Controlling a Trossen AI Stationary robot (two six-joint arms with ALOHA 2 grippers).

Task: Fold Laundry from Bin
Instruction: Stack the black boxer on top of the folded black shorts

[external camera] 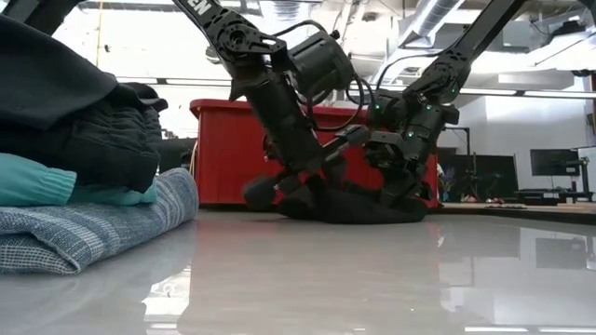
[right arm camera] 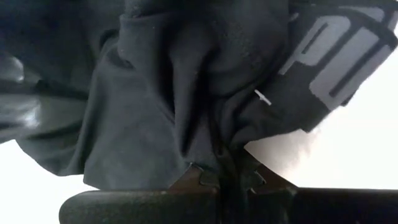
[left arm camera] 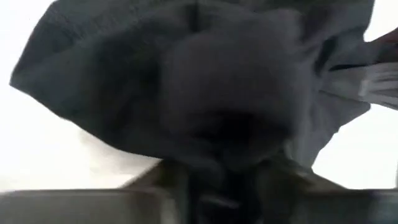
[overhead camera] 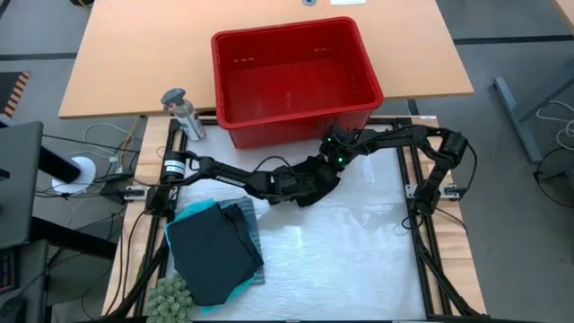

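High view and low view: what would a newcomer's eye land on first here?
Both arms meet over one crumpled black garment on the white table, just in front of the red bin, with the left gripper and right gripper down in its folds. Next comes the stack of folded laundry at the table's front left, black on turquoise on a striped piece.

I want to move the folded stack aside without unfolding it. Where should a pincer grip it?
Grip the folded stack at its striped bottom layer, coming in level from the open table side: that rounded fold edge carries the turquoise and black pieces above.
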